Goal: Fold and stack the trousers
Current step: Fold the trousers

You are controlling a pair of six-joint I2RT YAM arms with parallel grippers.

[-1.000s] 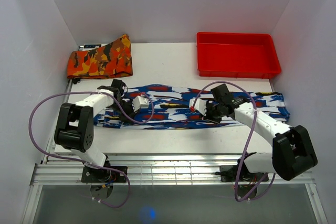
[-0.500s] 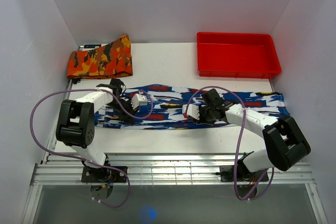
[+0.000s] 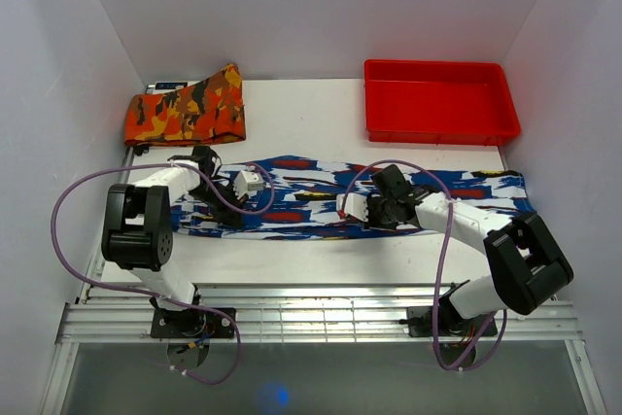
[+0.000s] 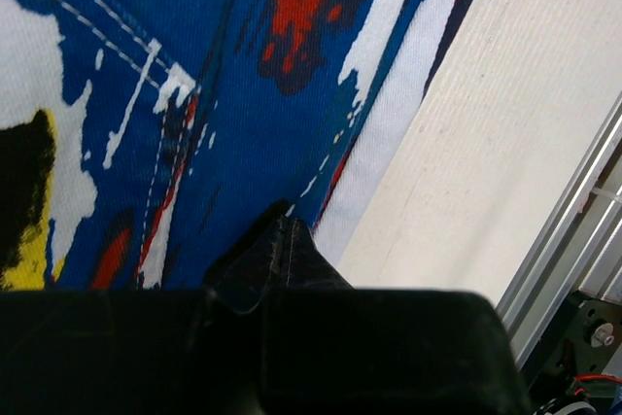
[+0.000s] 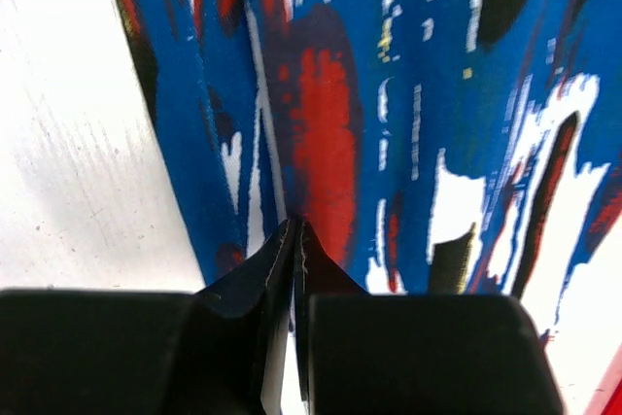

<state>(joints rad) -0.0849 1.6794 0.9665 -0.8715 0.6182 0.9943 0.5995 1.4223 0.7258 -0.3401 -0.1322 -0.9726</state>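
Table (image 3: 311, 123): trousers (image 3: 311, 203) flat; L gripper (image 4: 280, 236), R gripper (image 5: 294, 232) clamped tight on near edge.

- Cloth (image 3: 185, 112): orange, red and black camouflage print, folded, far-left corner of the surface (image 3: 301, 119).
- Tray (image 3: 442, 67): red plastic, rectangular, shallow, far right, well apart from the cloth.
- Surface: white, flat.
- Walls (image 3: 311, 7): plain white, enclosing three sides.
- Rails (image 3: 321, 318): aluminium, along the near edge.
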